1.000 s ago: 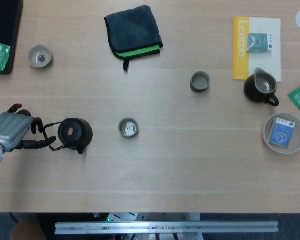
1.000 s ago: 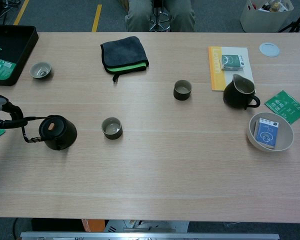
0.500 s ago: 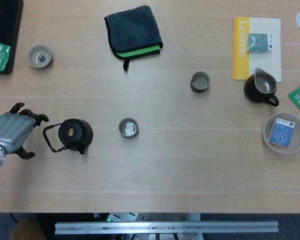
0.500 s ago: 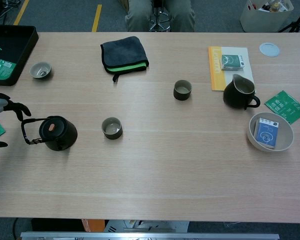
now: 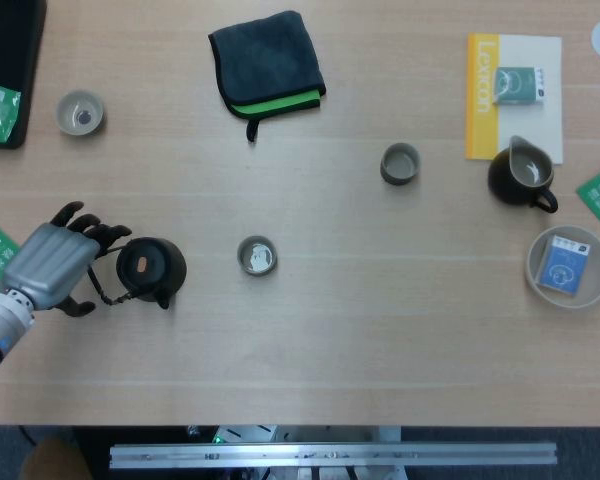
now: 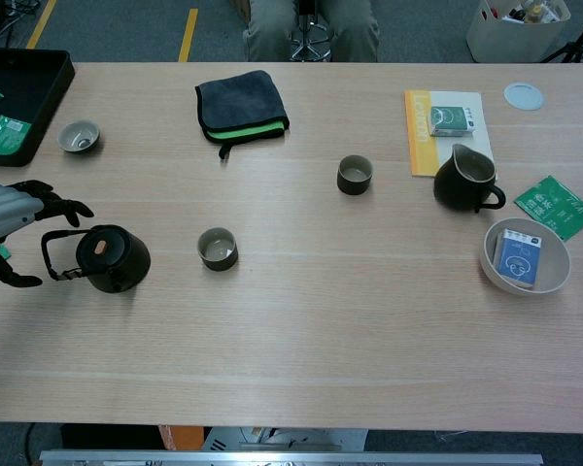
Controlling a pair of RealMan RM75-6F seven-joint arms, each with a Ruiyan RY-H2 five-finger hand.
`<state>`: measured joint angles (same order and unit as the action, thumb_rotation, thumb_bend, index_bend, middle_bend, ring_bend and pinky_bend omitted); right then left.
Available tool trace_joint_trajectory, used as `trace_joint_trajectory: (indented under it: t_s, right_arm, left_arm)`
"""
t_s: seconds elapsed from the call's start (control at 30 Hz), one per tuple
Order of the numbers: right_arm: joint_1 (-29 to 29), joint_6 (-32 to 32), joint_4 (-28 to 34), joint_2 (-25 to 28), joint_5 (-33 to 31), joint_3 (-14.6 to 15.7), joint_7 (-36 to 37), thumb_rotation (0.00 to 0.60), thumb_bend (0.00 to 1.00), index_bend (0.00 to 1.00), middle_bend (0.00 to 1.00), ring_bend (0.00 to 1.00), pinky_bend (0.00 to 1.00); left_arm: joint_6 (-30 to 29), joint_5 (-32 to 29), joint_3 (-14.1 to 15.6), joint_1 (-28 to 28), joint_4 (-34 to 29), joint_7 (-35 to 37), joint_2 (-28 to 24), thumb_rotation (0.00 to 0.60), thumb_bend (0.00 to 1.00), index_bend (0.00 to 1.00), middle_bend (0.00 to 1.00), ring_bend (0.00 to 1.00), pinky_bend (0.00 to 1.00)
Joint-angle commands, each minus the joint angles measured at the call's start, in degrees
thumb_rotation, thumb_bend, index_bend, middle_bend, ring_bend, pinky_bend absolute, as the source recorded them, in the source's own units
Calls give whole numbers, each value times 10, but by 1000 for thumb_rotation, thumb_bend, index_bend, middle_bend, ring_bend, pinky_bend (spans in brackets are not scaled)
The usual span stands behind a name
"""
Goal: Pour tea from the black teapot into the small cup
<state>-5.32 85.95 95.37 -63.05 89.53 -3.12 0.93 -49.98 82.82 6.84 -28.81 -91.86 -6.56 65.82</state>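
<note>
The black teapot point(image 5: 150, 271) point(image 6: 113, 258) stands on the table at the left, lid on, its wire handle point(image 6: 50, 255) pointing left. The small cup point(image 5: 257, 255) point(image 6: 217, 249) sits to its right, a short gap away. My left hand point(image 5: 55, 266) point(image 6: 8, 216) is just left of the teapot with fingers spread; the fingertips point(image 6: 68, 207) reach over the handle and the thumb lies below it, nothing gripped. My right hand is out of both views.
Two more cups point(image 5: 80, 112) point(image 5: 400, 163), a folded dark cloth point(image 5: 268, 60), a dark pitcher point(image 5: 521, 176), a yellow booklet point(image 5: 512, 92) and a bowl with a blue packet point(image 5: 569, 266) lie on the table. A black tray point(image 6: 19, 92) sits at far left.
A second ago my left hand held the teapot's handle. It let go and has now moved right, fingers spread around the handle.
</note>
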Motion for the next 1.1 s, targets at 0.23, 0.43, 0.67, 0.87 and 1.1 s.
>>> trace_joint_trajectory:
  t_s: [0.23,0.43,0.67,0.87,1.1]
  right_arm:
    - [2,1,-7,0,-3,0,8,600,49,241,189,0,0]
    - [4,4,-14,-1,-4,0,17,600,49,241,189,0,0]
    - [7,6,-26,-3,-7,-1,31,600,49,241,189,0,0]
    - [9,8,-33,-3,-9,-2,40,600,49,241,189,0,0]
    - [10,8,-40,-4,-11,-2,47,600,49,241,189,0,0]
  left_arm:
    - [1,-9,-15,-7,-16,-4,12,600,163,119,235,128,45]
    - [11,-31,-25,-15,-35,-13,12,600,163,116,235,128,45]
    - [28,-76,-42,-27,-41,-29,28,600,163,115,235,128,45]
    - [27,-113,-56,-37,-48,-58,41,600,163,112,235,128,45]
    - [21,-150,-72,-49,-66,-86,41,600,163,108,235,130,45]
